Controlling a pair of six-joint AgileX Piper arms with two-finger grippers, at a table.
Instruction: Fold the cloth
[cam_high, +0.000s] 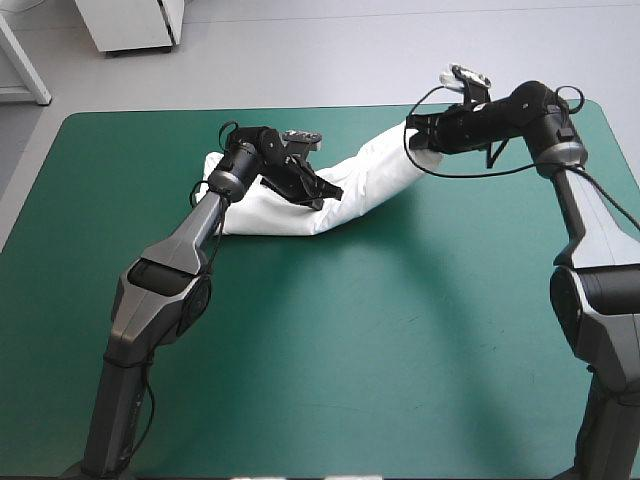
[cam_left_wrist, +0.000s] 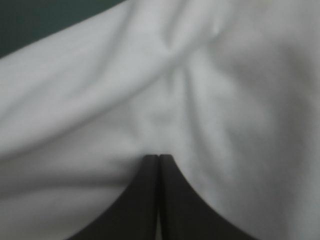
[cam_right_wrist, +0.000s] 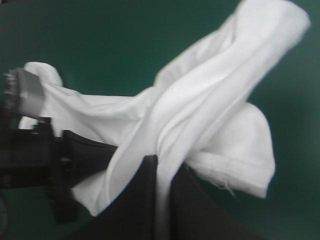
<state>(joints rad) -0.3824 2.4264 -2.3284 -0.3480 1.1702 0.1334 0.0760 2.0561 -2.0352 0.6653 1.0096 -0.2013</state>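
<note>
The white T-shirt (cam_high: 370, 172) lies as a long rumpled band across the far half of the teal-green surface (cam_high: 350, 350), strung between the two arms. The left tool (cam_high: 328, 192) is pinched all but closed on its middle. The right tool (cam_high: 415, 140) grips the far right end, which is raised off the surface, with cloth squeezed between its black fingers (cam_right_wrist: 140, 200).

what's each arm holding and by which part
The T-shirt, both: right gripper, jaws shut on one end; left gripper, jaws shut on a fold near its middle.
</note>
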